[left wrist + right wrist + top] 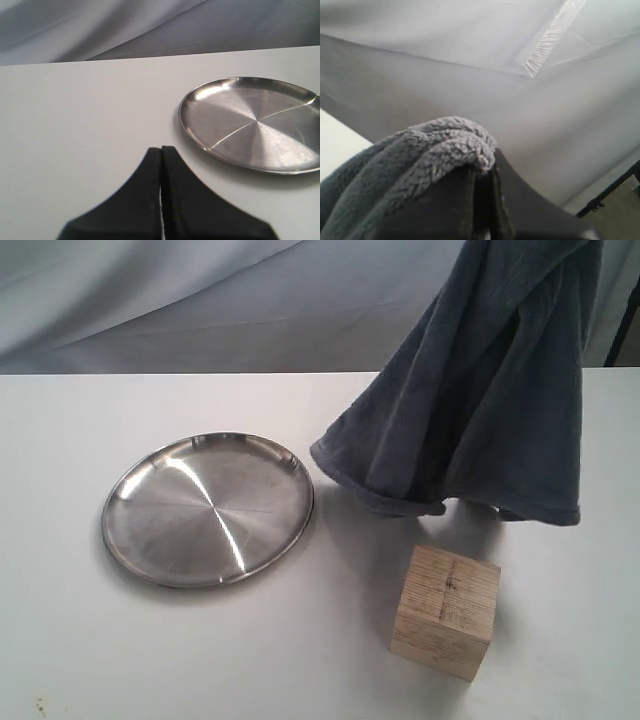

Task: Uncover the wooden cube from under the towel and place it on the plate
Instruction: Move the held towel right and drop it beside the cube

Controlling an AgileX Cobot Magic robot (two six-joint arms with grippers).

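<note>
The grey-blue towel (480, 390) hangs in the air at the upper right of the exterior view, its hem just above the table. My right gripper (485, 167) is shut on the towel (420, 160), pinching a fluffy fold between its black fingers; the gripper itself is above the exterior view. The wooden cube (446, 611) stands uncovered on the table below the hanging towel, toward the front. The shiny steel plate (208, 510) lies left of the cube with nothing on it. My left gripper (161, 148) is shut with nothing in it, hovering beside the plate (252, 122).
The white table (80, 640) stretches across the scene. A pale cloth backdrop (200, 300) hangs behind it. A dark stand leg (625, 330) shows at the far right edge.
</note>
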